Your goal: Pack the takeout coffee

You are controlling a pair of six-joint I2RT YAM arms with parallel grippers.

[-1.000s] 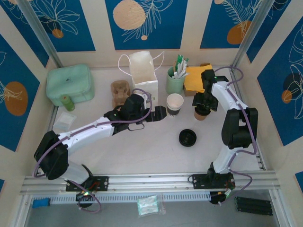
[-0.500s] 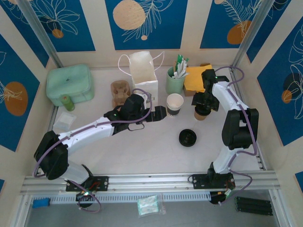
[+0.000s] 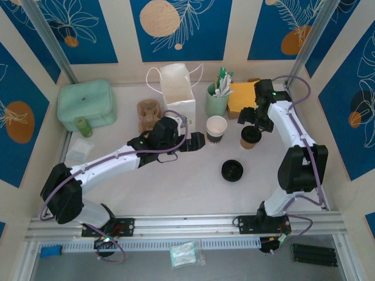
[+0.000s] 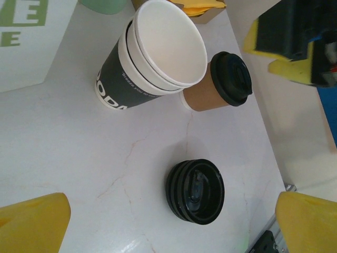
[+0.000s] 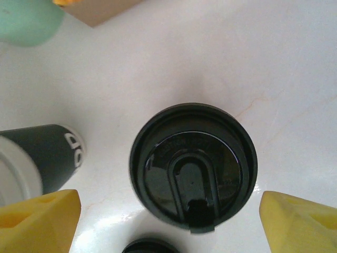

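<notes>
Brown paper cup (image 3: 251, 137), the takeout coffee, stands by itself on the white table (image 3: 176, 187), at 3 o'clock from the white cup (image 3: 215, 129) with the dark band. It has a black lid (image 5: 193, 166) sitting flat on top. A second ago the right gripper (image 3: 249, 119) was down over this cup and hid its top. Now it has pulled back toward 12 o'clock and its yellow fingers (image 5: 42, 219) have spread wider, one on each side of the cup, touching nothing. So the lid job looks done and the cup is ready to be packed. The left gripper (image 3: 198, 140) is at 9 o'clock from the white cup, wide apart and holding nothing. A spare black lid (image 3: 232, 170) lies at 7 o'clock from the coffee. The white paper bag (image 3: 177, 88) waits at 10 o'clock, well apart, so I think the cup must go there next.
</notes>
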